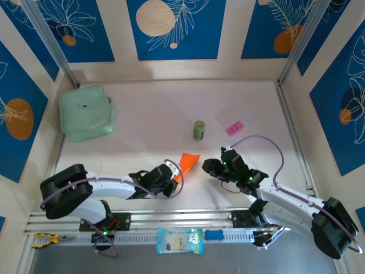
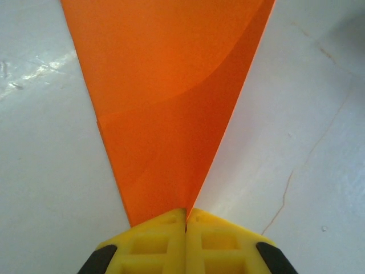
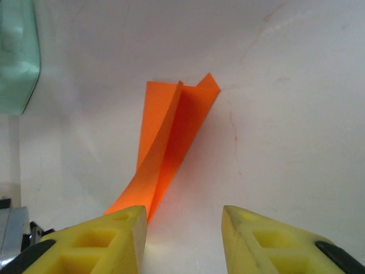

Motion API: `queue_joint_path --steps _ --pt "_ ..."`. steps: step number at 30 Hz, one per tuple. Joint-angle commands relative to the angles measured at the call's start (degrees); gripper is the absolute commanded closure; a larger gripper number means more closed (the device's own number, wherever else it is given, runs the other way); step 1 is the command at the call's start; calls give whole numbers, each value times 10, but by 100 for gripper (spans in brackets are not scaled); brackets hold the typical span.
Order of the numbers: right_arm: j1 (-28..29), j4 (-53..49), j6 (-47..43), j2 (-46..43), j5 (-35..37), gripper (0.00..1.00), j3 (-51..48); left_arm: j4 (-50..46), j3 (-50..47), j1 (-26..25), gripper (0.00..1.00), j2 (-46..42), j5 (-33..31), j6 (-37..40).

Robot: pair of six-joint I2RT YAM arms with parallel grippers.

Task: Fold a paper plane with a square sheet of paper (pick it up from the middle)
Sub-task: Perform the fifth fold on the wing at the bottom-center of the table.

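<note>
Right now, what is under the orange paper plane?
The white table shows on both sides of the paper plane, whose narrow end is pinched in the shut jaws of the left gripper. The patch directly beneath the paper is covered and cannot be checked.

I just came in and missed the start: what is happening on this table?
The left gripper is shut on the narrow tip of the folded orange paper, which already looks like a dart with a centre crease. The right gripper stands open close beside the paper, holding nothing. A green can stands farther back.
</note>
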Motion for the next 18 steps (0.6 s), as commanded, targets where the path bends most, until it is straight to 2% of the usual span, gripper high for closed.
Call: queue_joint_path --steps 1,9,18 --pt "5 53 -47 14 -40 63 -6 36 -20 22 98 4 79 -12" --pt "14 91 -99 104 -138 71 34 39 -17 62 99 26 150 -31" --pt "34 142 -117 201 -181 77 65 43 -10 99 100 39 226 -40"
